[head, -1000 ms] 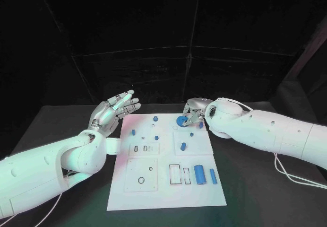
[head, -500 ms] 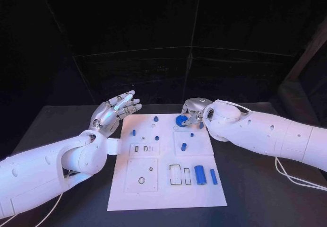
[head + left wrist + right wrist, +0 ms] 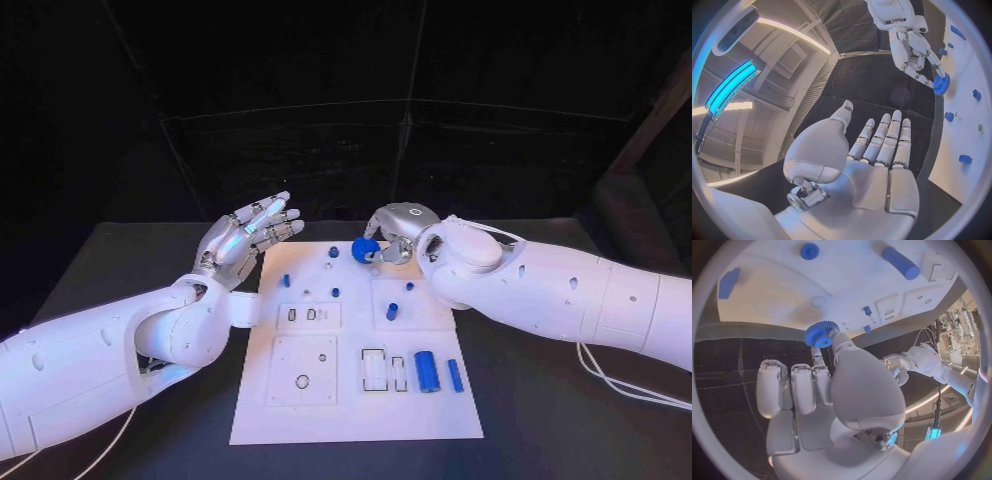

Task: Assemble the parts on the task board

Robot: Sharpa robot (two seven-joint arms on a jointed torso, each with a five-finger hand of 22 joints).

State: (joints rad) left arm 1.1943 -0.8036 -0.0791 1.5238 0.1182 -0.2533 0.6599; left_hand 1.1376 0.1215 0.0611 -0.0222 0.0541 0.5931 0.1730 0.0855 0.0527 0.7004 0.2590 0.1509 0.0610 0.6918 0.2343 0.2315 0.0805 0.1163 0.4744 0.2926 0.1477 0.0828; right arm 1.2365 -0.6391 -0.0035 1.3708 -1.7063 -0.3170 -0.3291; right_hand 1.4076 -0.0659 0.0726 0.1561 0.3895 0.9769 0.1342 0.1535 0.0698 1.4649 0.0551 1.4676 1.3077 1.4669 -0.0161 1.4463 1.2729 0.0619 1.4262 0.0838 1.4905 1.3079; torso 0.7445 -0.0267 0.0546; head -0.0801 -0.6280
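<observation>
The white task board [image 3: 346, 400] lies mid-table. My right hand [image 3: 395, 228] hovers over its far edge and pinches a blue toothed gear [image 3: 365, 248] between thumb and finger; the right wrist view shows the gear [image 3: 821, 334] at the fingertips, above the board [image 3: 773, 300]. My left hand [image 3: 245, 237] is raised beside the board's far left corner, fingers spread, holding nothing. The left wrist view shows that bare palm [image 3: 873, 160], with the right hand [image 3: 912, 47] and gear [image 3: 941, 84] beyond it. A small blue peg [image 3: 333, 252] stands just left of the gear.
A thick blue cylinder [image 3: 427, 371] and a thin blue bar [image 3: 454, 375] lie at the board's near right. Small blue pegs [image 3: 286, 281] [image 3: 335, 292] [image 3: 391, 312] stand mid-board. Rectangular slots [image 3: 372, 369] and an oval hole [image 3: 302, 381] sit nearer me. Black table [image 3: 130, 270] surrounds the board.
My right hand has carried the gear leftward and a little farther along the board's far edge. The left hand has stayed spread in about the same place.
</observation>
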